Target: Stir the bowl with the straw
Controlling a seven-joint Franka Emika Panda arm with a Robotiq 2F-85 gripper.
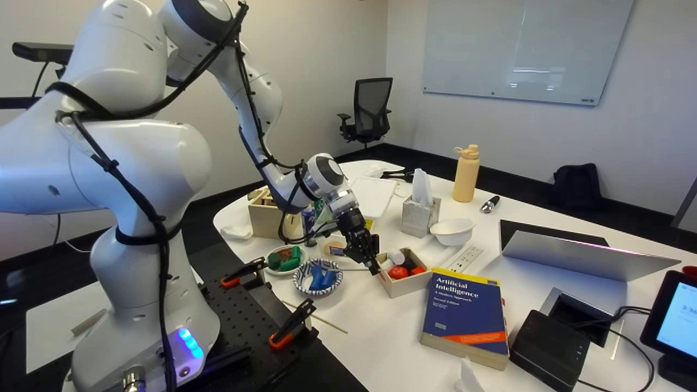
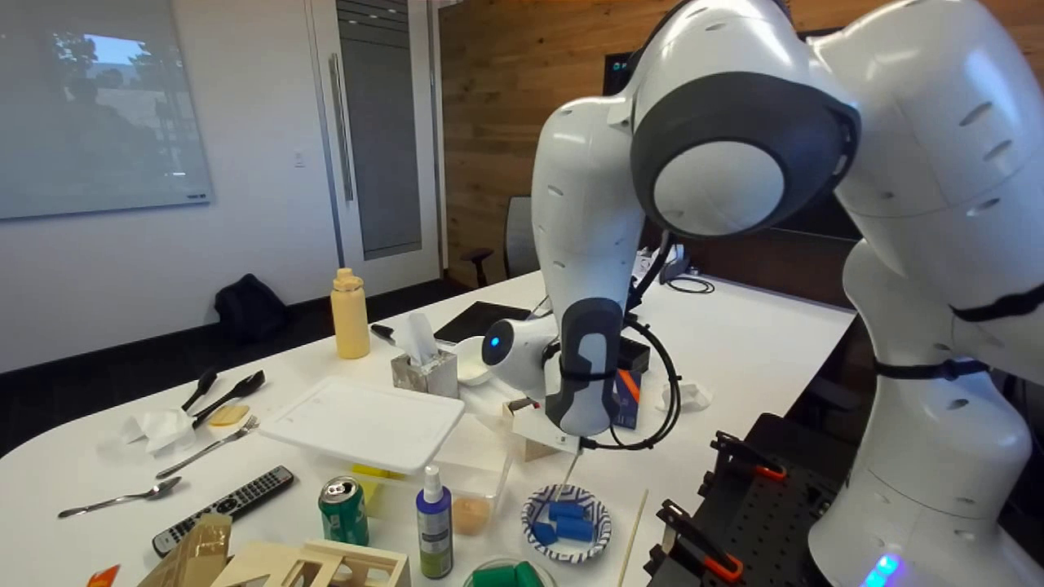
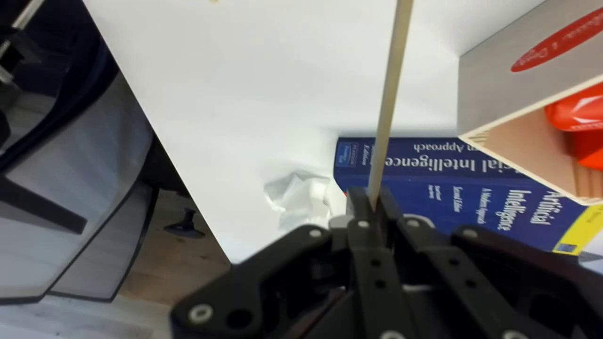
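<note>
"The black, two-fingered claw (image 3: 373, 203)?"
"Pinched together on a thin, pale-tan straw (image 3: 390, 101)."
"The shallow, round, blue-and-white patterned bowl (image 2: 532, 507)?"
"On the white bench (image 1: 381, 337), at the straw's far end."

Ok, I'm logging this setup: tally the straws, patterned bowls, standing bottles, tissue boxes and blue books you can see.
Straws: 2 (held straw in the hand, loose straw on the table)
Patterned bowl: 1
Standing bottles: 2 (yellow bottle, purple bottle)
Tissue box: 1
Blue book: 1
Total: 7
</note>
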